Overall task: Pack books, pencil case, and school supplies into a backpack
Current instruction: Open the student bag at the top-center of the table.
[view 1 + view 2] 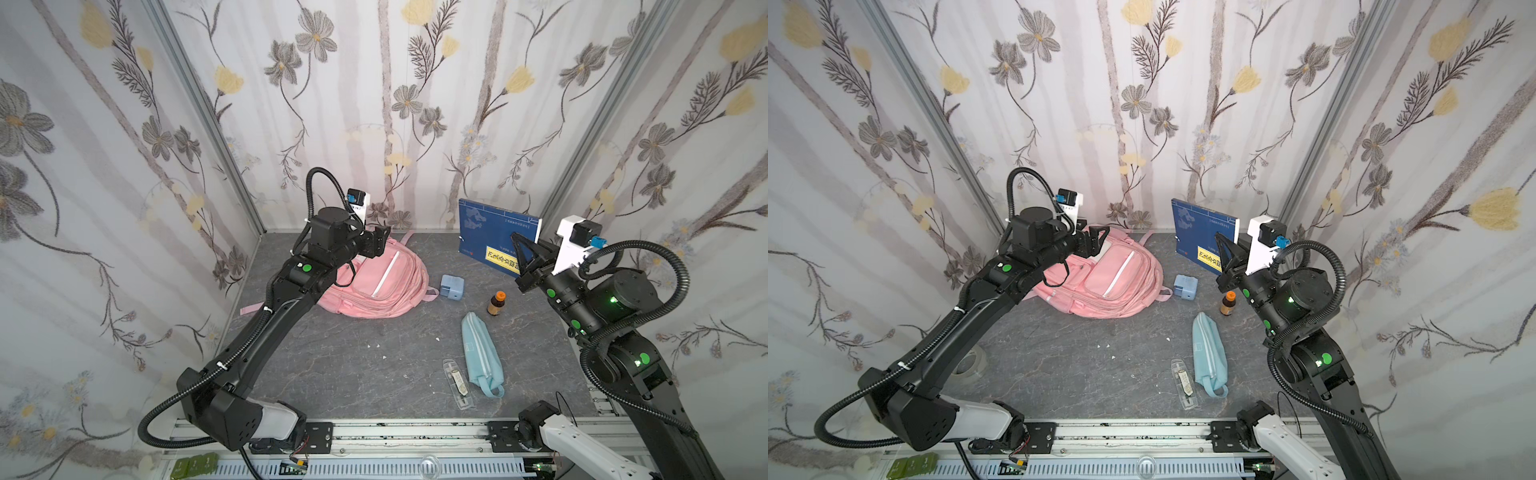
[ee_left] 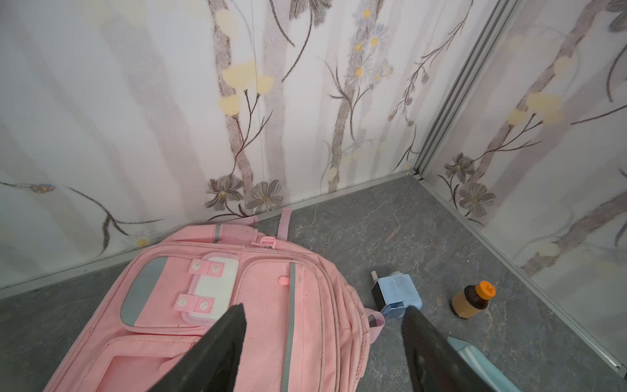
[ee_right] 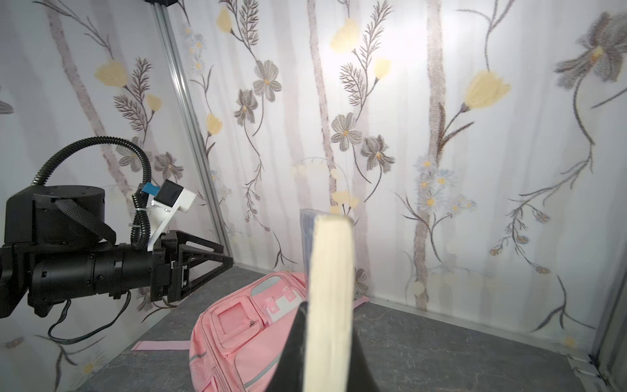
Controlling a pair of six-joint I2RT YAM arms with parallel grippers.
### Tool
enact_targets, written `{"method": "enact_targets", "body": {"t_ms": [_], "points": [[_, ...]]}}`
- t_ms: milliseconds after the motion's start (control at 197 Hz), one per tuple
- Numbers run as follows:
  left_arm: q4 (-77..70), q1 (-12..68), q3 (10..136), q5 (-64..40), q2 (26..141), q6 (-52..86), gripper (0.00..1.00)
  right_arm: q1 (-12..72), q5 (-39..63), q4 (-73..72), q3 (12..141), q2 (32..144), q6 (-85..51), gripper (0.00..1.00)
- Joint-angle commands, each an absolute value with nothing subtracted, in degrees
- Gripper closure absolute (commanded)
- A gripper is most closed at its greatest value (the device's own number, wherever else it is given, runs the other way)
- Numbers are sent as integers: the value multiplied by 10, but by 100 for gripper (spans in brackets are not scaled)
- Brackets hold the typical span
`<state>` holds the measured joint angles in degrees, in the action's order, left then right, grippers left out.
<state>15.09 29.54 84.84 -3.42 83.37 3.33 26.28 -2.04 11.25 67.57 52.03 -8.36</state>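
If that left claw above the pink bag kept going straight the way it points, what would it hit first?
Probably the flowered back wall, near its foot. The open left gripper points over the backpack's far edge rather than down into it, though depth is hard to judge.

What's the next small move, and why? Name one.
Probably lower the left pincer onto the backpack to start opening its main compartment. That pincer is open and empty above the backpack, which shows no gaping compartment, while the right pincer holds the blue book upright.
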Motion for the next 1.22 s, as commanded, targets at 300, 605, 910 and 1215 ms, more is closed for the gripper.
{"method": "enact_targets", "body": {"t_ms": [300,605,910,1215], "points": [[276,364,960,94,1036,59,20,261,-66,113,630,474,-201,100],[297,381,1059,114,1160,85,16,260,-51,128,579,437,-211,100],[351,389,1103,84,1231,112,13,259,-45,129,567,418,-220,100],[357,388,1095,103,1267,109,14,259,-59,172,561,376,-241,100]]}}
